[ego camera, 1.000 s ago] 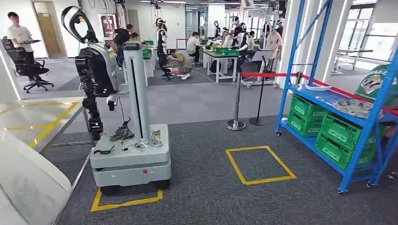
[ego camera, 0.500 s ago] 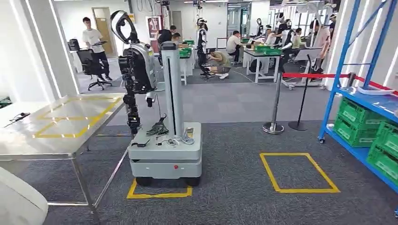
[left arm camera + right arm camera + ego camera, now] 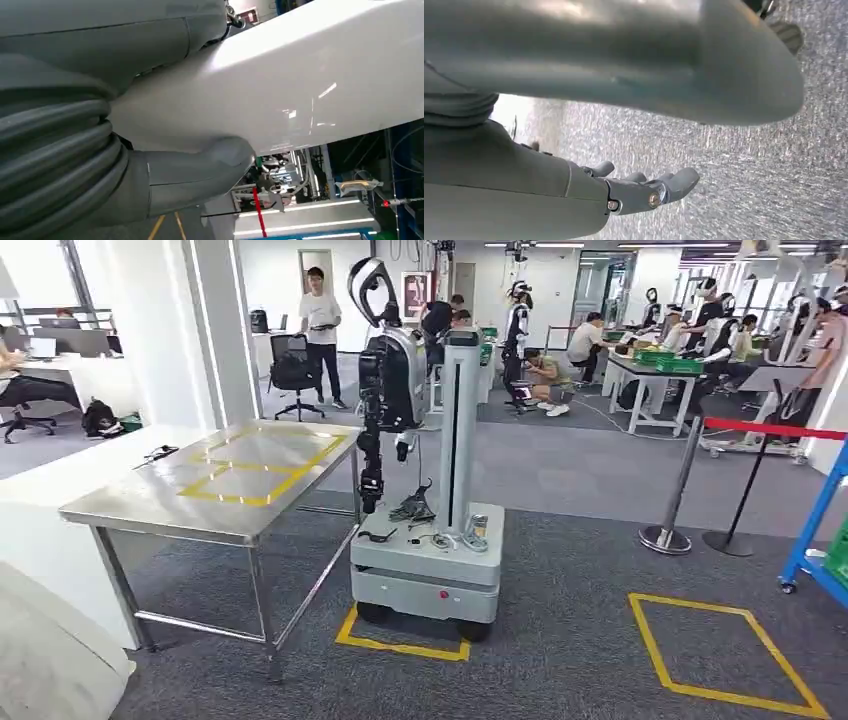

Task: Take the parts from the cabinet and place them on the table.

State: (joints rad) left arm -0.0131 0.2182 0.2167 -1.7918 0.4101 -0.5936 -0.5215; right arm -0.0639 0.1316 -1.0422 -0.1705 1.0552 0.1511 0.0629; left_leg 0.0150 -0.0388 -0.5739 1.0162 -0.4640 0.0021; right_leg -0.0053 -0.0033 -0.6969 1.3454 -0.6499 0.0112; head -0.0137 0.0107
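From the head view, a steel table [image 3: 215,485] with yellow tape lines on its top stands at the left, just beside a grey wheeled robot base [image 3: 428,565] bearing a tall column and a dark arm; people work at desks far behind, and a white curved part [image 3: 50,655] fills the lower left corner. In the left wrist view, the left hand [image 3: 125,165] is pressed against the white curved part [image 3: 300,85]: the thick grey thumb [image 3: 210,162] lies flat on its underside, while the other fingers are hidden behind it, so whether they curl round cannot be told. In the right wrist view, the right hand [image 3: 624,192] hangs over grey carpet [image 3: 749,175], its fingers [image 3: 676,182] lightly bent, side by side, touching nothing.
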